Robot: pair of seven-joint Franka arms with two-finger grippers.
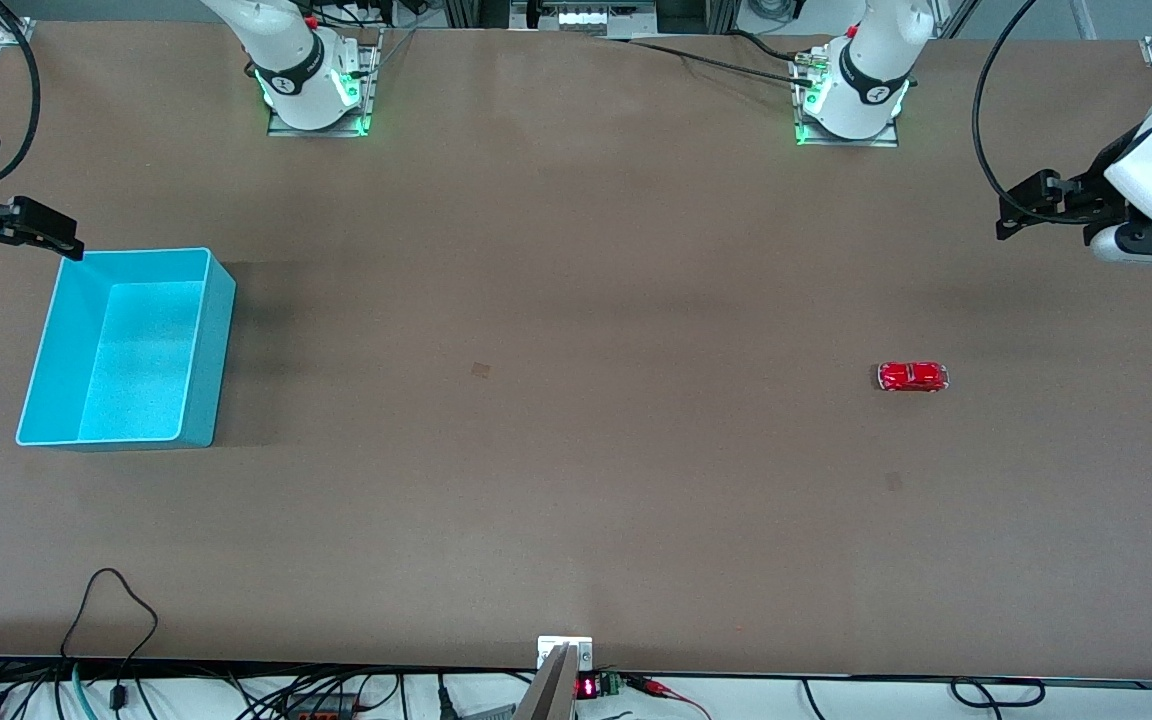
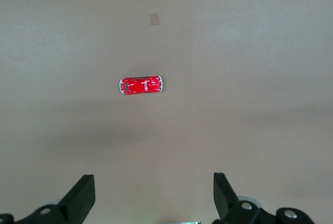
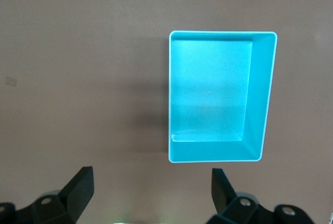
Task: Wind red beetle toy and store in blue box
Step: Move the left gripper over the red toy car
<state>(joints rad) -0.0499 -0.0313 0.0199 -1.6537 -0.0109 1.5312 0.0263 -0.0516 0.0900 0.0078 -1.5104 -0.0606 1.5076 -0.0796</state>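
The red beetle toy [image 1: 912, 376] stands alone on the brown table toward the left arm's end; it also shows in the left wrist view [image 2: 141, 85]. The blue box [image 1: 221, 360] stands empty toward the right arm's end and shows in the right wrist view [image 3: 257, 94]. My left gripper [image 1: 1008, 218] hangs open and empty in the air at its end of the table, apart from the toy; its open jaws show in the left wrist view [image 2: 154, 193]. My right gripper [image 1: 64, 242] hangs open and empty beside the box's corner farthest from the front camera; it also shows in its wrist view [image 3: 152, 187].
Two small dark marks lie on the table, one near the middle [image 1: 481, 370] and one nearer the front camera than the toy [image 1: 894, 481]. Cables [image 1: 116, 610] and a small fixture [image 1: 564, 655] sit at the table's near edge. The arm bases [image 1: 311, 85] [image 1: 851, 95] stand along the far edge.
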